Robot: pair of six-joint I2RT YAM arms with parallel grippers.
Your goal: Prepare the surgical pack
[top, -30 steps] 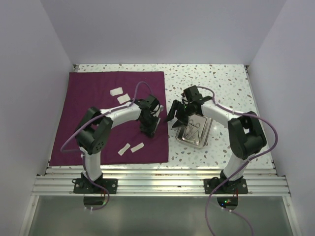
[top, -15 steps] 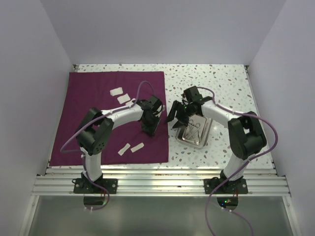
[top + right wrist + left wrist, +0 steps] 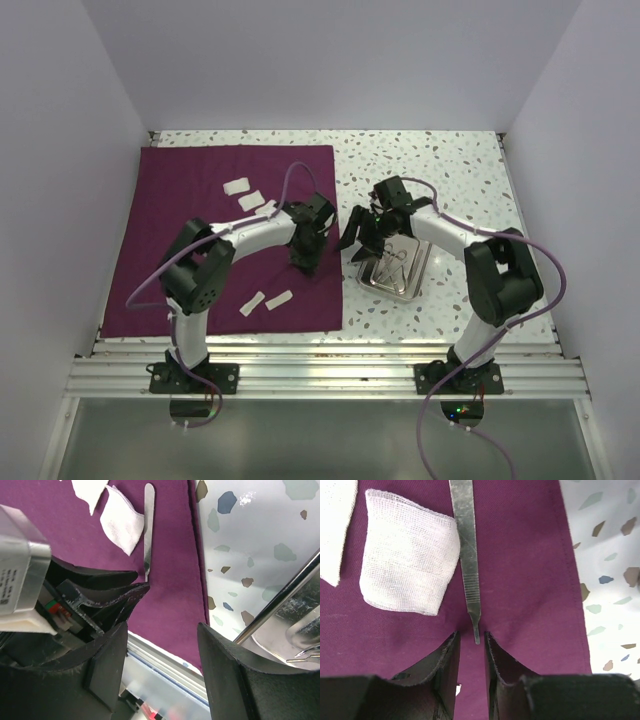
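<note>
From above, we see the maroon cloth (image 3: 180, 240) at 9 o'clock on the surface (image 3: 450, 160) with gauze pads (image 3: 251, 201) scattered on it, and the steel tray (image 3: 405, 292) holding scissors (image 3: 396, 258) at 3 o'clock. At the left wrist, the left jaws stand slightly spread either side of the tip of the scalpel handle, which lies on the cloth. At the right wrist, the right jaws gape wide around nothing, with the tray's rim at 4 o'clock.

- We read no words, numbers or brand marks in any of the three views.
- Right wrist view: a small printed label (image 3: 8, 596) sits on the side of a silver metal block (image 3: 22, 545) at the left edge.
- Its lines of fine print are too small and blurred for us to read.
</note>
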